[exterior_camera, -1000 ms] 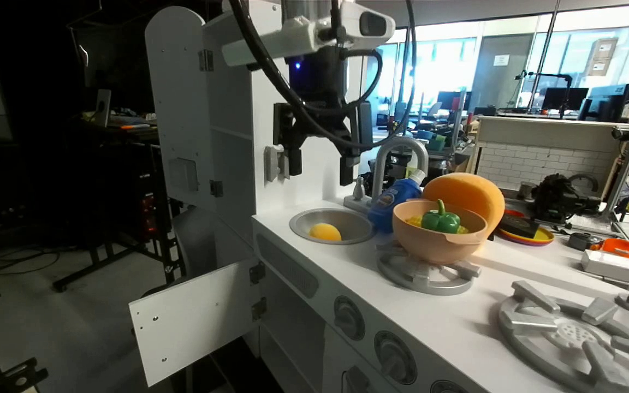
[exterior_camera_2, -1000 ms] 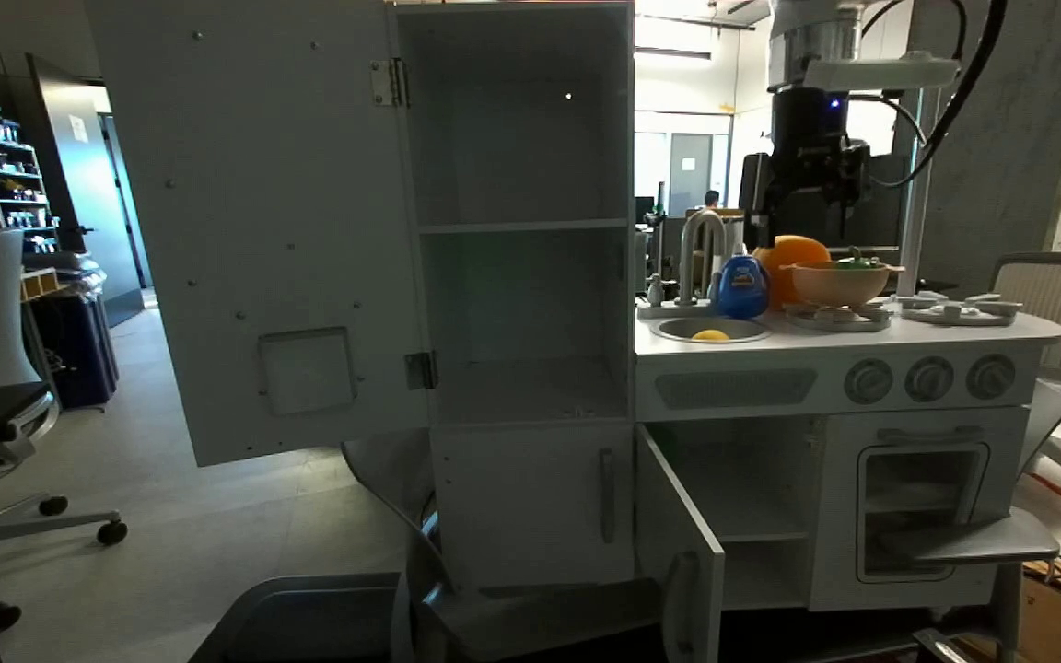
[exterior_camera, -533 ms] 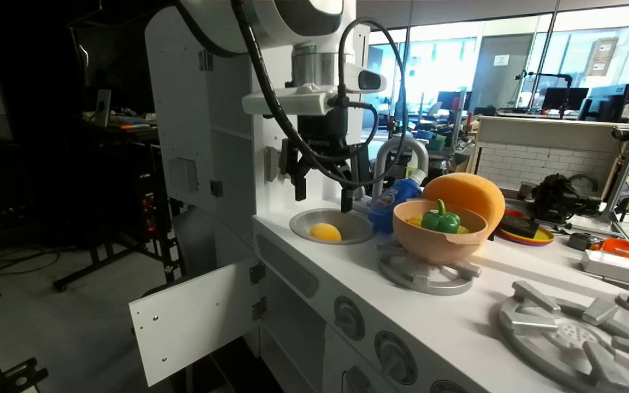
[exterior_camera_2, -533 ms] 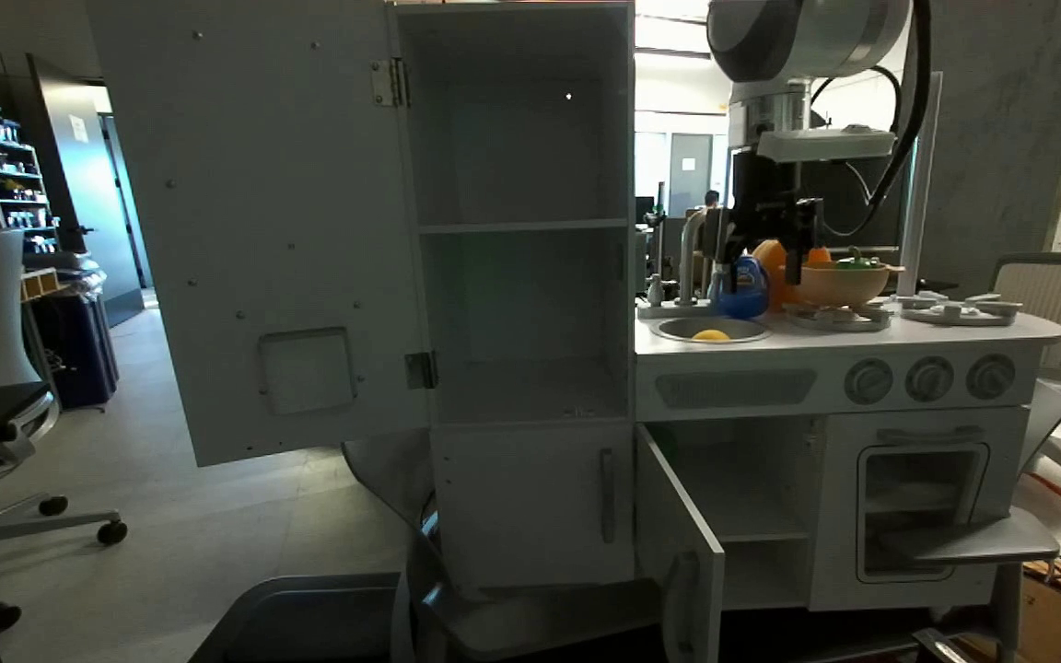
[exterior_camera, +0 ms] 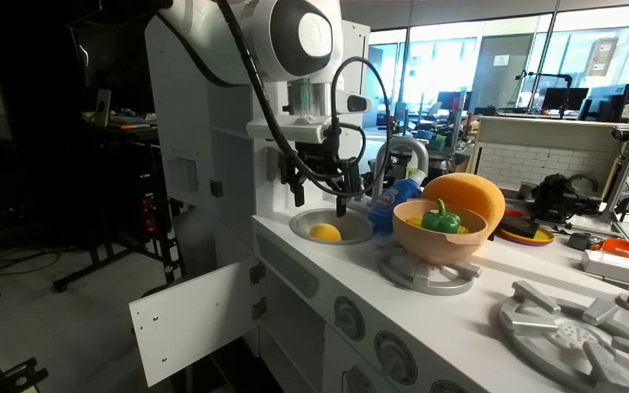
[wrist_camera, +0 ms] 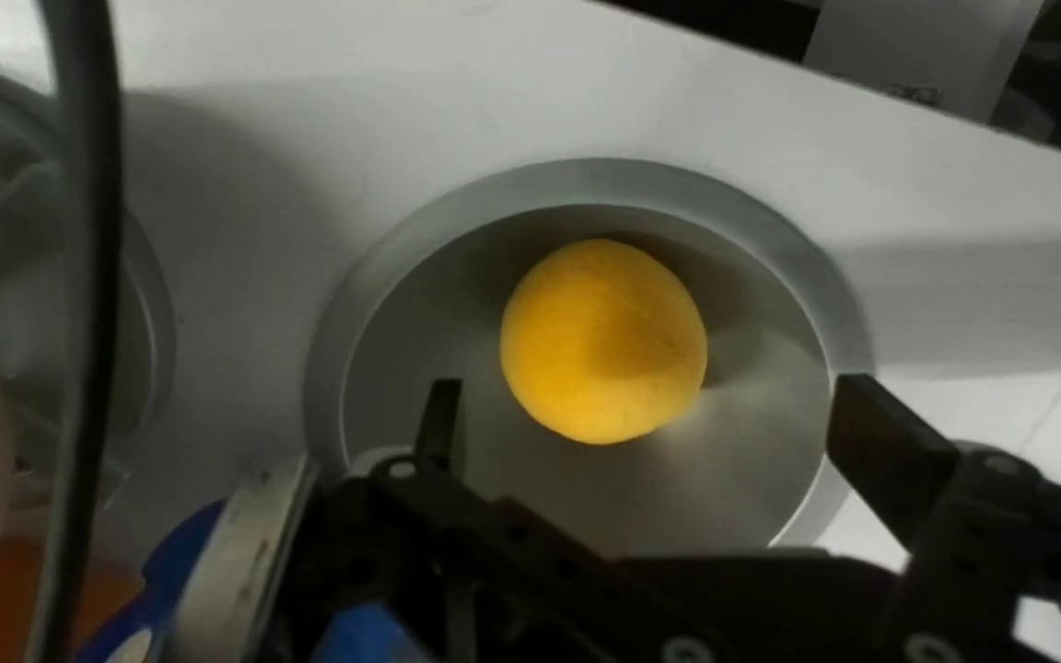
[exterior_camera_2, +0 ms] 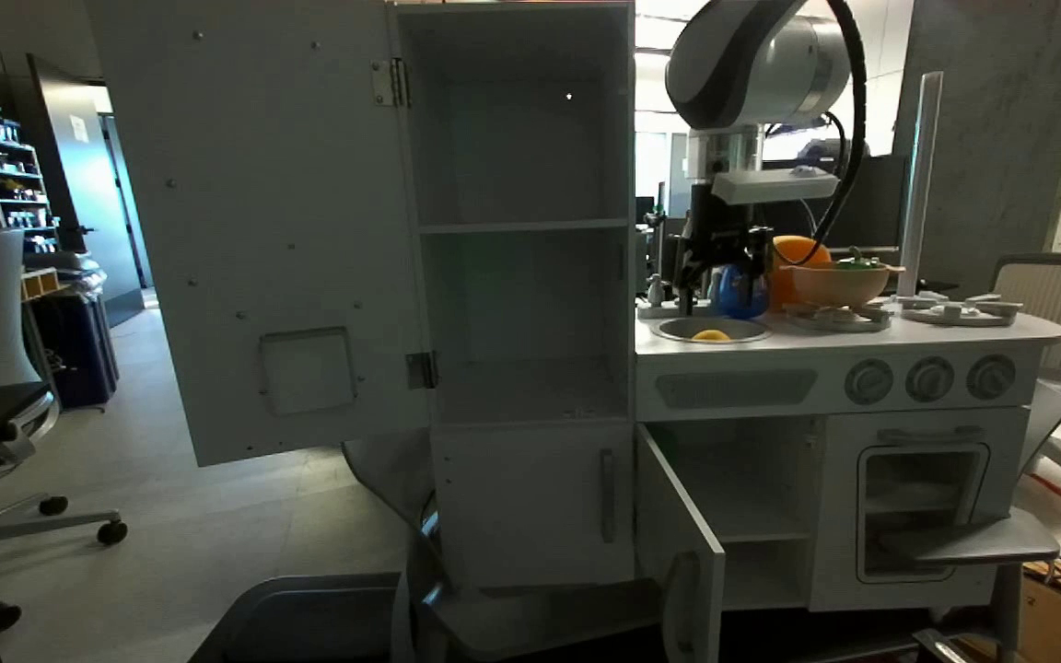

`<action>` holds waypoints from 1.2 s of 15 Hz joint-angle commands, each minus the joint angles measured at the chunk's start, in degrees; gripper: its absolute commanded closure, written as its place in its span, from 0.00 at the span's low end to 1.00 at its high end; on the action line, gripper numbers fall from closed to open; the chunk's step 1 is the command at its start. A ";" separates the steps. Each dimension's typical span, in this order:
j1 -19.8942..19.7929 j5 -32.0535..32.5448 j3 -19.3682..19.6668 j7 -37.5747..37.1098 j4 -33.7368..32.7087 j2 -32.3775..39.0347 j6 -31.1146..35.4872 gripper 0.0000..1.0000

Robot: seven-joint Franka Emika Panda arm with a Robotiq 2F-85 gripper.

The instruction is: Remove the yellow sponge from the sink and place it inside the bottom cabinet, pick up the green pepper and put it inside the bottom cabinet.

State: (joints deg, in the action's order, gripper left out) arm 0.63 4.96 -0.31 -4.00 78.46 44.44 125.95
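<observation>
The round yellow sponge point(wrist_camera: 602, 341) lies in the grey sink point(wrist_camera: 586, 181). It also shows in both exterior views point(exterior_camera: 325, 232) point(exterior_camera_2: 711, 335). My gripper point(exterior_camera: 320, 206) is open and empty above the sink. In the wrist view my fingers point(wrist_camera: 646, 394) stand wide apart, with the sponge seen between and beyond them, untouched. The green pepper point(exterior_camera: 441, 220) sits on yellow items in a peach bowl point(exterior_camera: 437, 245). Its top shows in an exterior view point(exterior_camera_2: 856, 263). The bottom cabinet point(exterior_camera_2: 747, 488) below the sink stands open, its door point(exterior_camera_2: 678, 543) swung outward.
A grey faucet point(exterior_camera: 402, 142) and a blue bottle point(exterior_camera: 393, 203) stand behind the sink. An orange rounded object point(exterior_camera: 470, 192) is behind the bowl, which rests on a burner point(exterior_camera: 429, 286). A tall cabinet point(exterior_camera_2: 521, 322) with its upper door open stands beside the counter.
My gripper has come down and moved across to above the sink, away from the bowl side in an exterior view. It stays open. The sponge, pepper and cabinet door have not moved.
</observation>
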 commanded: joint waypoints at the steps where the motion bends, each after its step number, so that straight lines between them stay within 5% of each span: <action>1: -1.00 -1.03 0.09 3.71 -5.27 3.73 -0.10 0.00; 10: -4.89 -1.94 -0.80 11.14 -13.96 10.57 -1.63 0.00; 18: -4.78 -2.20 -2.20 14.73 -12.47 9.20 -2.83 0.00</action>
State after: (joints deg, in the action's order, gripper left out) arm -3.79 4.56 -0.96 7.64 66.52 54.25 125.10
